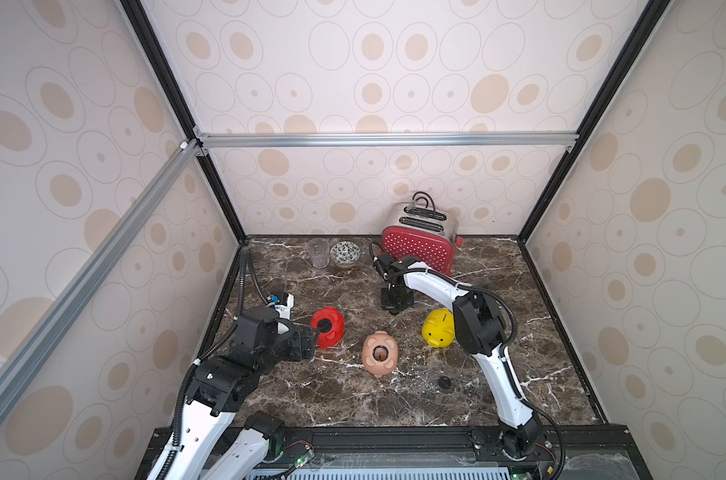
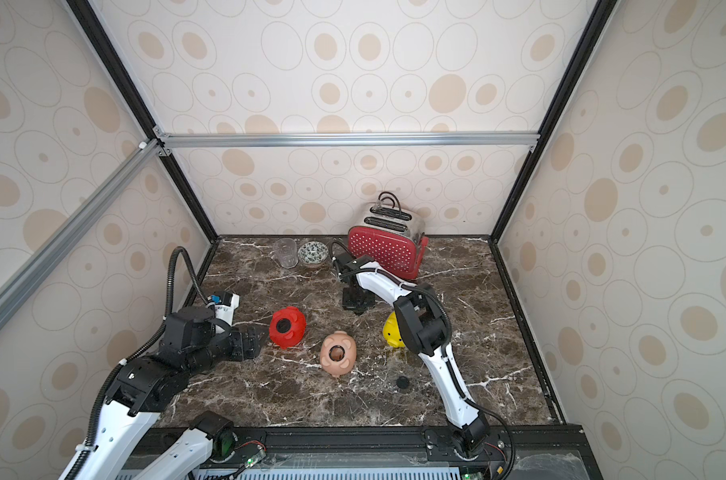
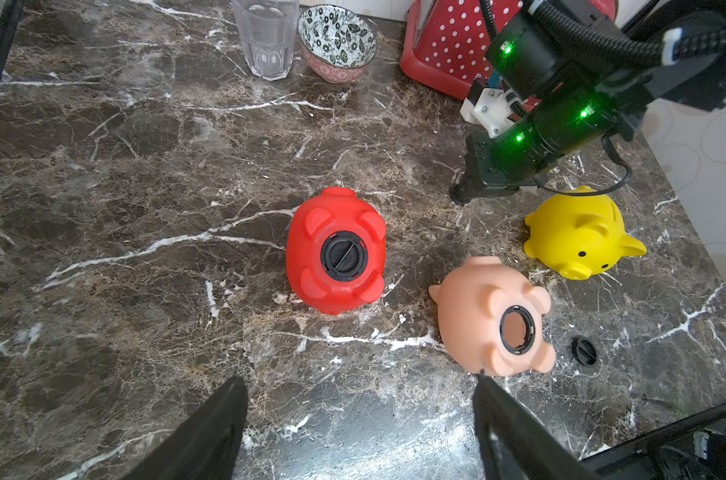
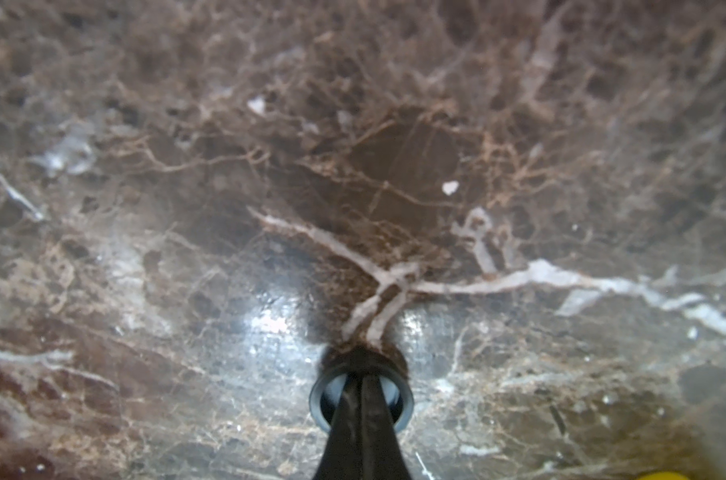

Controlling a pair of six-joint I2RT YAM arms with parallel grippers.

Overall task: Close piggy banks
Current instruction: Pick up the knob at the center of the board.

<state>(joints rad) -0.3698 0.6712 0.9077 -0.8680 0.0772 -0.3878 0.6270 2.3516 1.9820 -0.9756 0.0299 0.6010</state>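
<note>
**Stock on your marble table**

1. Red piggy bank: left of centre, on its back with feet and belly up. A fitted plug sits in the belly hole. The long axis runs roughly front to back, and you cannot tell which end is the snout.
2. Pink piggy bank: centre, nearer the front edge, belly up, hole open. The long axis again runs roughly front to back.
3. Yellow piggy bank: right of centre, upright on its feet, coin slot on top, snout toward the front edge.
4. Loose plug: flat on the table, near the pink pig but apart from it.
5. Left gripper: jaws spread wide, holding nothing, high above the table.
6. Right gripper: tip down on the table behind the pigs, fingers pinched together across a gripped plug.
7. Back wall: toaster, glass, bowl.
</note>
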